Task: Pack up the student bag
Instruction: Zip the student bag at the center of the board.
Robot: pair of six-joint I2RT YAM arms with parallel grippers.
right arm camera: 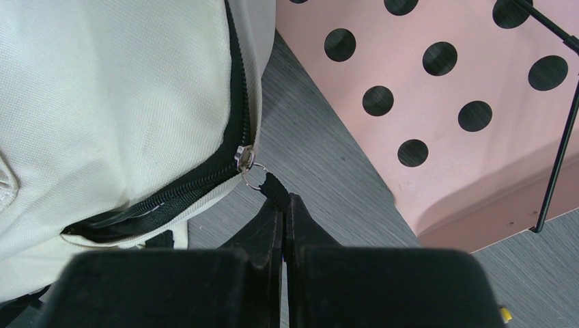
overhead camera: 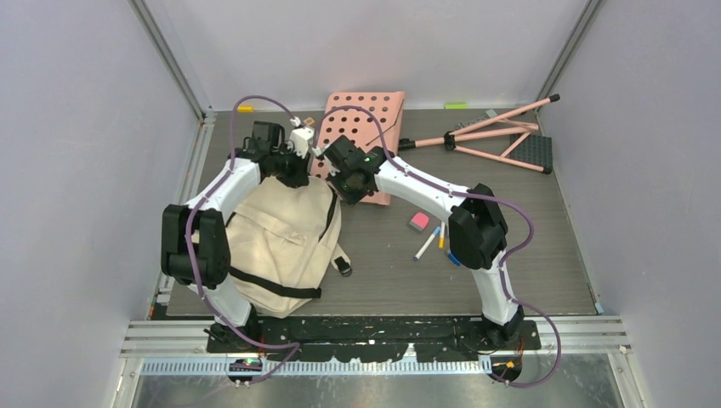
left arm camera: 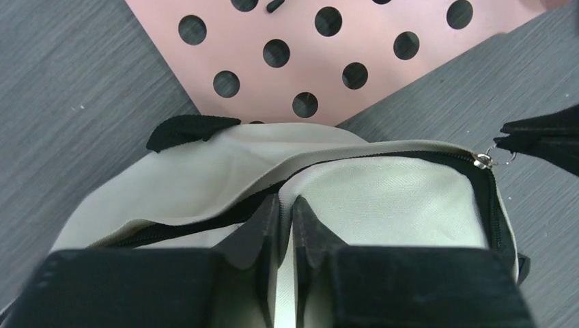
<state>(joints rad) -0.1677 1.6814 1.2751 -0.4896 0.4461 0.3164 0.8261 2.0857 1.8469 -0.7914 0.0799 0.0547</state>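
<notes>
Cream bag (overhead camera: 285, 242), pink board (overhead camera: 374, 115), grey counter (overhead camera: 527, 255).
The bag's straps (overhead camera: 272, 285) and zip (right arm camera: 205, 179) are black; a silver ring (right arm camera: 251, 179) and black pull (right arm camera: 274, 188) sit at the tip of the black right tool (right arm camera: 285, 205). Beyond the black left tool (left arm camera: 287, 205) the board is dotted with round holes. The counter is dark, wood-grained; to the right of the right tool lies a pink eraser (overhead camera: 418, 222).

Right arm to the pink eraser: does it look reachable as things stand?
Probably, but not straight away. The pink eraser lies in the open beside that arm, nothing over it. The right gripper is shut on the zipper pull of the student bag and would have to let go first.
</notes>
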